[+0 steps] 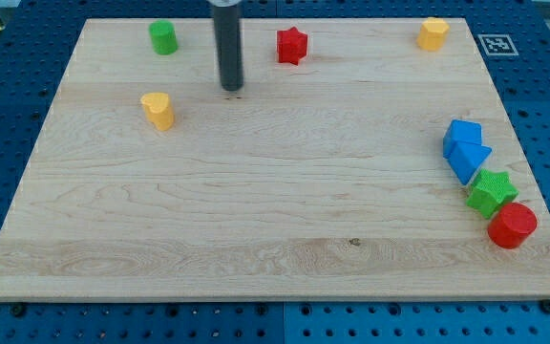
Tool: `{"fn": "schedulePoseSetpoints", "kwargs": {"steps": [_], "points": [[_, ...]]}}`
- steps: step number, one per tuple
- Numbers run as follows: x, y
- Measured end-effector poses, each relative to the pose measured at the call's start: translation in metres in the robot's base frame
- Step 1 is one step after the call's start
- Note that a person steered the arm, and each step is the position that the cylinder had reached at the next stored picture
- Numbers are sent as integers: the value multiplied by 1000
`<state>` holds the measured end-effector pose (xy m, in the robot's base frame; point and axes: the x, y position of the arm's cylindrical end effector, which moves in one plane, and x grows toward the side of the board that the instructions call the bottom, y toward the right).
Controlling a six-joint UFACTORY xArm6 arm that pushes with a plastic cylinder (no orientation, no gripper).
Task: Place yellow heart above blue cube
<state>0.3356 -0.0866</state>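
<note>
The yellow heart (158, 109) lies on the wooden board at the view's upper left. The blue cube (463, 134) sits near the board's right edge, touching a blue triangular block (469, 159) just below it. My tip (232, 89) rests on the board to the right of the yellow heart and a little above it, with a clear gap between them. It is far to the left of the blue cube.
A green cylinder (163, 37) stands at the top left and a red star (292, 45) at the top middle. A yellow hexagonal block (433, 32) is at the top right. A green star (490, 192) and a red cylinder (512, 225) lie below the blue blocks.
</note>
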Motion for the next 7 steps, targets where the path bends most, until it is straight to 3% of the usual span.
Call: {"fn": "schedulePoseSetpoints", "kwargs": {"steps": [2, 5, 7], "points": [[3, -107], [57, -74], [86, -103]]}}
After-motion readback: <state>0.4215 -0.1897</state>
